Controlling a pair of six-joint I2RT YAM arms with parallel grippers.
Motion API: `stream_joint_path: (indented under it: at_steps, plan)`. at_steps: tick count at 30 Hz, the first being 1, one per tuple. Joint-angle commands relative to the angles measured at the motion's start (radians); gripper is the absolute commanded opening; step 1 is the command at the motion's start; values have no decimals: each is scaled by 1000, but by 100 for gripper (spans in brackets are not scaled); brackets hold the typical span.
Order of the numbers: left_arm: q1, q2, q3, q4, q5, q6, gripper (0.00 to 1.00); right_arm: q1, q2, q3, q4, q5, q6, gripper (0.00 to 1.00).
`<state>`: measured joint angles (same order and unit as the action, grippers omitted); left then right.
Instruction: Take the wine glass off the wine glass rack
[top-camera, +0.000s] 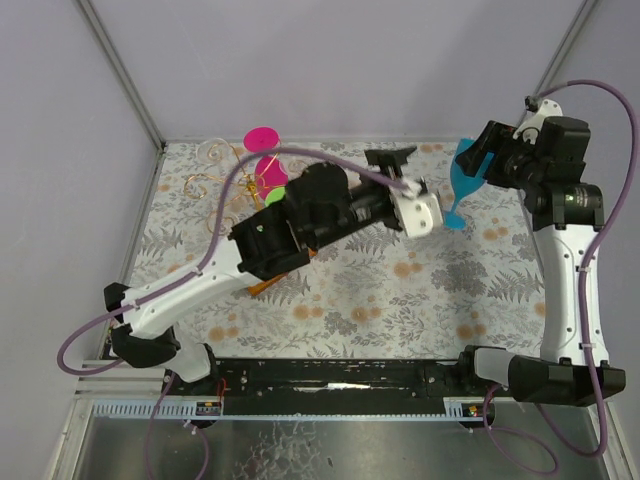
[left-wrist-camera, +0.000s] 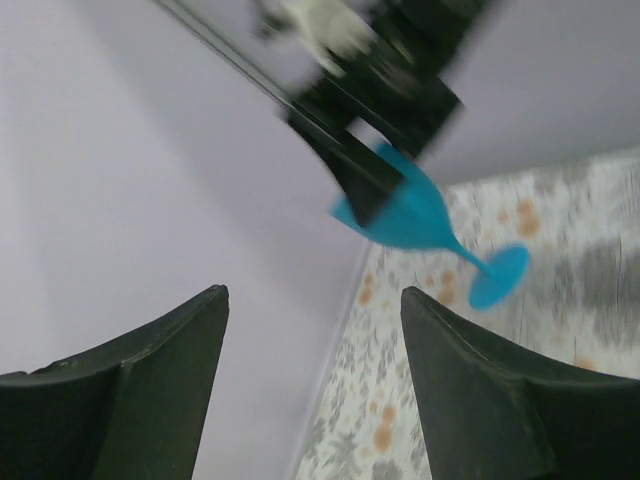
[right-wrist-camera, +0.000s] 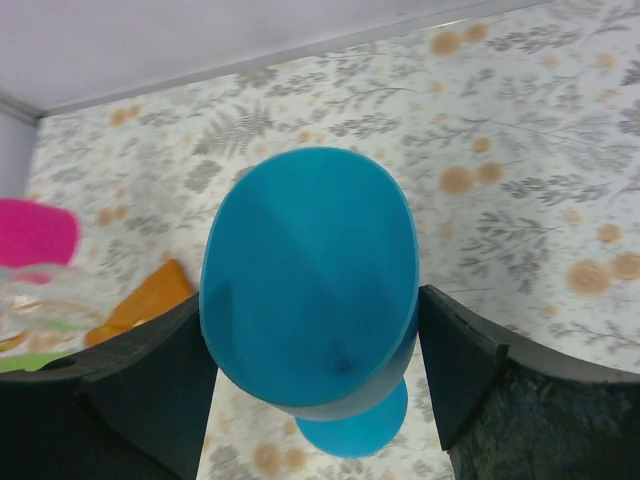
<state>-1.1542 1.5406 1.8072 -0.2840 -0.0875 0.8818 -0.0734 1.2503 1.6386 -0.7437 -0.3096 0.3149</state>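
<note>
The blue wine glass (right-wrist-camera: 310, 265) is off the wine glass rack (top-camera: 232, 185). It sits in the right tool (right-wrist-camera: 310, 303). The two black fingers (right-wrist-camera: 150, 385) of this tool press on the round cup part of the glass, one on each side, so the tool is clamped on the glass. The glass is tipped over a bit. From the top view, its cup is up by the tool and its flat round foot points down toward the front. From the right wrist view, the foot peeks out under the cup. The foot does not touch the tabletop (top-camera: 400, 300).

The glass is at the far right of the tabletop, well apart from the rack. The rack stands at the far left, near the back corner. It has thin gold wires with curls. A bit of its orange base (right-wrist-camera: 150, 295) shows beside the right tool's finger. A pink glass (top-camera: 260, 137) is on the rack at the top, a second pink one (top-camera: 270, 170) is lower down, and a green one (top-camera: 276, 196) is just below that.

The left tool (left-wrist-camera: 312, 300) is in the middle, between the rack and the blue glass. Its fingers are apart and hold nothing. It points at the blue glass, which is near but not touching it. The left arm reaches over the front part of the rack and hides some of it.

The tabletop has a cloth with grey leaves and orange flowers.
</note>
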Motion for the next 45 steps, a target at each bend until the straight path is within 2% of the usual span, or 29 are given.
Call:
stream_joint_path:
  at_steps: [1,4,7,12,19,22,31,39,45]
  plan:
    - [73,58,246,-21,-33,-374,70,9,-64,-197,293,197,-89,75]
    - [158,118,430,-142,2,-545,71,37,-124,-396,569,224,-141,75]
    - [235,116,497,-223,54,-663,73,71,-166,-566,811,229,-181,74]
    - [382,34,428,-262,147,-830,78,143,-120,-709,1070,264,-273,74]
    - [604,-129,287,-288,324,-977,94,169,50,-740,1303,332,-294,76]
    - [659,-192,238,-303,370,-1006,100,167,120,-746,1369,346,-307,77]
    - [750,-335,105,-351,427,-1067,100,167,285,-781,1509,385,-306,80]
    - [776,-348,108,-375,460,-1073,100,167,365,-816,1572,415,-288,82]
    - [783,-350,95,-369,491,-1080,100,163,402,-842,1596,433,-247,89]
